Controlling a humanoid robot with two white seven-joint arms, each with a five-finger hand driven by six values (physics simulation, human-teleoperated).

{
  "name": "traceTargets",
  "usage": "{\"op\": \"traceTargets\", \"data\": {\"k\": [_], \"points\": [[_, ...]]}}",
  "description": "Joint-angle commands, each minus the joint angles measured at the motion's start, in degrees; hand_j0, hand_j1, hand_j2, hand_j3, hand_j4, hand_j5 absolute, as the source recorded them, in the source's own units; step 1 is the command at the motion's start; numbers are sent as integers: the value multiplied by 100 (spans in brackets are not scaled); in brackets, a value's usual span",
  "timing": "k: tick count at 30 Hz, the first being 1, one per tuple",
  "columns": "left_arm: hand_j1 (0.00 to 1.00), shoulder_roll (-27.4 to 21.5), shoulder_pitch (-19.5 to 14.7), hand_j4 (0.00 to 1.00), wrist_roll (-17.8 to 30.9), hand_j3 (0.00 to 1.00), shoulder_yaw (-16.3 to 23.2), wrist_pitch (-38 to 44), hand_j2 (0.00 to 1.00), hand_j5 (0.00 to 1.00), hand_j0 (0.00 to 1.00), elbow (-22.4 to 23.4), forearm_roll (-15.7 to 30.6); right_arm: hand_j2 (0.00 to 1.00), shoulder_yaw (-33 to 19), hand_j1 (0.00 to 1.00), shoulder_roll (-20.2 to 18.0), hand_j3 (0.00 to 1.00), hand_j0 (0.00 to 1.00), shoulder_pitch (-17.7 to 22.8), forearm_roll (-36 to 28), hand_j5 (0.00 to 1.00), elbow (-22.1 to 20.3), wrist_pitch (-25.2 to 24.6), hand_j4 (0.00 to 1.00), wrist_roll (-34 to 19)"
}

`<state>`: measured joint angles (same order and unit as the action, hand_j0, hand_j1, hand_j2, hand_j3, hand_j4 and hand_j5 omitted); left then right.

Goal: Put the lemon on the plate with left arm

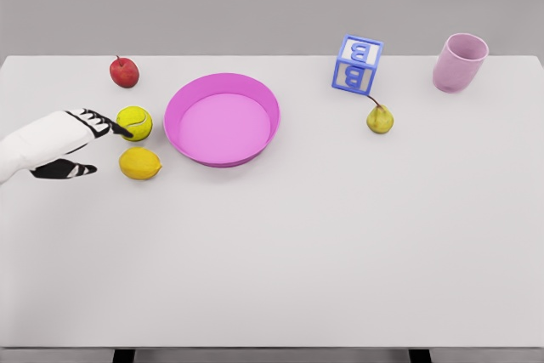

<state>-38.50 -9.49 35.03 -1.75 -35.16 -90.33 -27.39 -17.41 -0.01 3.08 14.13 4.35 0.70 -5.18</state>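
— So where does the lemon (140, 163) sit?
— On the white table (280, 261), just left of the pink plate (222, 119), directly below a tennis ball (134, 123).
— And the left hand (70, 144)?
— It reaches in from the left edge, fingers spread and holding nothing; the upper fingertips (119, 128) touch the tennis ball, the thumb points toward the lemon but stays apart from it.
— Anything else?
— A red apple (124, 71) lies behind the ball; a lettered block (356, 64), pear (379, 118) and pink cup (459, 63) stand far right.
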Motion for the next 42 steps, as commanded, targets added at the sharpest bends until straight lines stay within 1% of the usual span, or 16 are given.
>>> {"op": "traceTargets", "data": {"k": [1,4,10,12,17,22,29,34,42], "points": [[80,9,0,80,-3,80,78,16,80,80,80,7,32,100,1,100,1,100,100,0,2,100,4,0,100,-1],[81,9,-9,81,-3,81,105,16,81,81,81,42,14,100,1,100,1,100,100,0,2,100,-5,0,100,-1],[81,176,0,81,-3,81,96,16,81,81,81,51,-3,100,1,100,1,100,100,0,2,100,4,0,100,-1],[85,219,0,85,-3,85,105,16,85,85,85,51,-12,100,1,100,1,100,100,0,2,100,-5,0,100,-1],[85,307,0,85,-3,85,105,16,85,85,85,51,-21,100,1,100,1,100,100,0,2,100,-5,0,100,-1],[85,413,0,85,-3,85,87,16,85,85,85,236,23,100,1,100,1,100,100,0,2,100,4,0,100,-1],[85,510,9,85,-3,85,87,16,85,85,85,271,23,100,1,100,1,100,100,0,2,100,-5,0,100,-1],[85,624,18,85,-3,85,87,16,85,85,85,385,41,100,1,100,1,100,100,0,2,100,4,0,100,-1],[85,650,18,85,-3,85,87,16,85,85,85,552,49,100,1,100,1,100,100,0,2,100,4,0,100,-1]]}}
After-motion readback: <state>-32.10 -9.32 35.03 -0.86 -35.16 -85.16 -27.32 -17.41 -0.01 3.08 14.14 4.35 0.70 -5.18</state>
